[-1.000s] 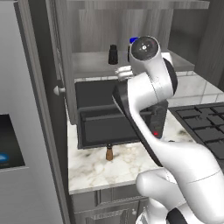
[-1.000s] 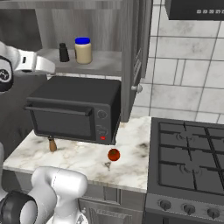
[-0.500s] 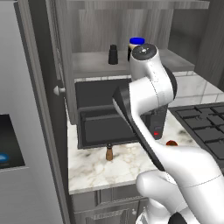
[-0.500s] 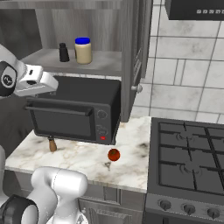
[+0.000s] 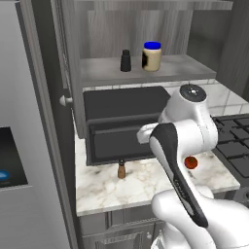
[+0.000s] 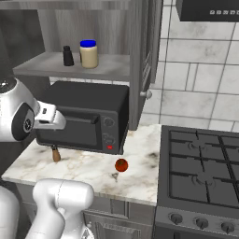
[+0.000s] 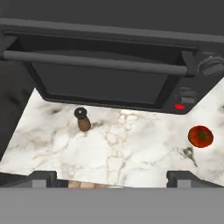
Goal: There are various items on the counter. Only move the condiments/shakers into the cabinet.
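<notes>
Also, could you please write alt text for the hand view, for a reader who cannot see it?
A slim brown wooden shaker stands upright on the white marble counter, just in front of the black toaster oven. A small red tomato lies apart to the right, and the open gripper hangs above the counter's near edge.

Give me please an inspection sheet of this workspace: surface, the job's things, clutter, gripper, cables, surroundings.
Surface: white marble counter with brownish veins, in front of the toaster oven.
Job's things: blue-lidded jar and black shaker stand on the cabinet shelf; brown wooden shaker stands upright on the counter, by the oven's front.
Clutter: red tomato on the counter, apart from the wooden shaker.
Gripper: gripper open, empty, above the counter.
Cables: nothing seen.
Surroundings: gas stove to the right, tiled wall behind it.
</notes>
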